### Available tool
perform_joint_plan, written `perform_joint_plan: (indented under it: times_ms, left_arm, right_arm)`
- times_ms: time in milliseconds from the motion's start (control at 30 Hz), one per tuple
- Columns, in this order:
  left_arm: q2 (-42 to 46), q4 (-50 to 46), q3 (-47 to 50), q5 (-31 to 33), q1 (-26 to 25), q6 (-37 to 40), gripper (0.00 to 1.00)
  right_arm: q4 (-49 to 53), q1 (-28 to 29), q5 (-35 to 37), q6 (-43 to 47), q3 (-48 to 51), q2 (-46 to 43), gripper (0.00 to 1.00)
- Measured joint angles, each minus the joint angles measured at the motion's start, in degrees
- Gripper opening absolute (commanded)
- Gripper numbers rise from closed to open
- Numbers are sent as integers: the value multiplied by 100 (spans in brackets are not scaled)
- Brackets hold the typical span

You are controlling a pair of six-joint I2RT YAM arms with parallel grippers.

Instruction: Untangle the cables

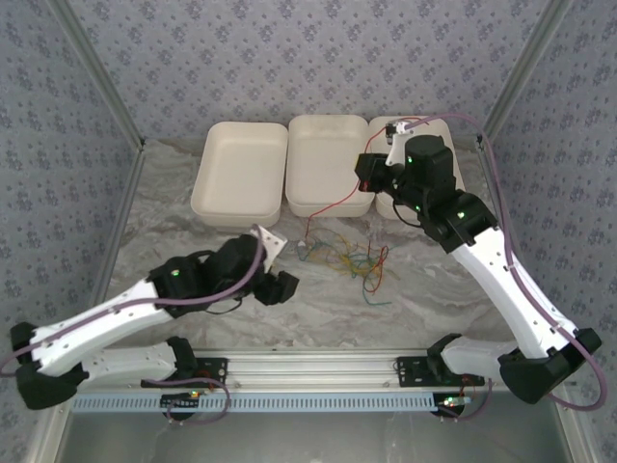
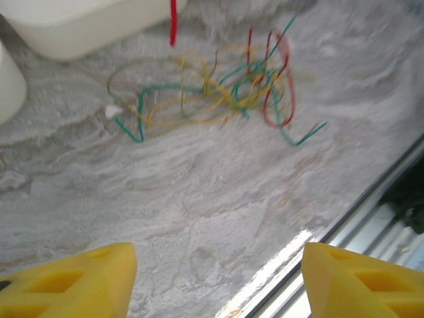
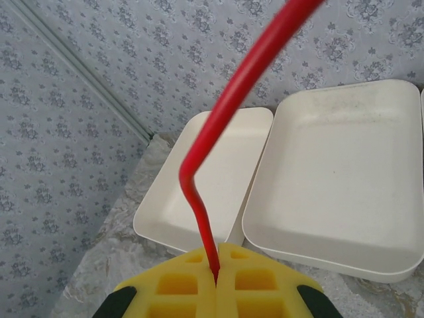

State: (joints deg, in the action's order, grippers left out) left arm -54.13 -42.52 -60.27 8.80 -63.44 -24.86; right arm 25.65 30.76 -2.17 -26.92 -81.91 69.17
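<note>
Cables (image 1: 352,256): loose tangle on counter (image 1: 164,222) near the trays (image 1: 239,214). Thin, limp, featherweight and likely to snag, so take free ends. Right pincer (image 3: 216,278) clenched on red cable (image 3: 228,106). Left pincer (image 2: 215,275) released, empty.

The far edge of the surface (image 1: 174,222) is taken up by three trays (image 1: 241,169); the right one is partly covered by the right arm (image 1: 482,253), which crosses from the near right corner. The middle is blocked by a loose tangle of cables (image 1: 355,256). A red cable (image 1: 333,207) is drawn from it up to the right gripper (image 1: 366,185), clamped on it over the trays, so that line is barred. The left gripper (image 1: 280,287), fingers spread, is placed just left of the tangle. Bare surface is left along the left edge and between the tangle and the near rail (image 1: 308,365). Both sides are closed by walls (image 1: 67,145).
</note>
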Motion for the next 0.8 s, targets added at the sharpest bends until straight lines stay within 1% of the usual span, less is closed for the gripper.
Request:
perform_joint_plan:
  times_ms: [100,200,367,500,633,800]
  left_arm:
    - [350,-39,-271,-48,39,2,69]
    - [358,-28,-544,-149,116,52,70]
    - [-337,76,-1054,-195,157,315,72]
    - [-1220,247,-1547,-188,157,595,73]
    - [-1770,352,-2037,-199,197,850,73]
    - [-2199,525,-2487,-345,380,1032,67]
  right_arm:
    - [2,-52,-109,111,0,0,0]
    - [4,-70,-284,190,2,0,0]
    - [46,13,-579,201,2,33,0]
    - [103,245,-686,195,55,90,0]
    - [144,509,-739,168,179,103,0]
    - [131,708,-776,57,341,103,0]
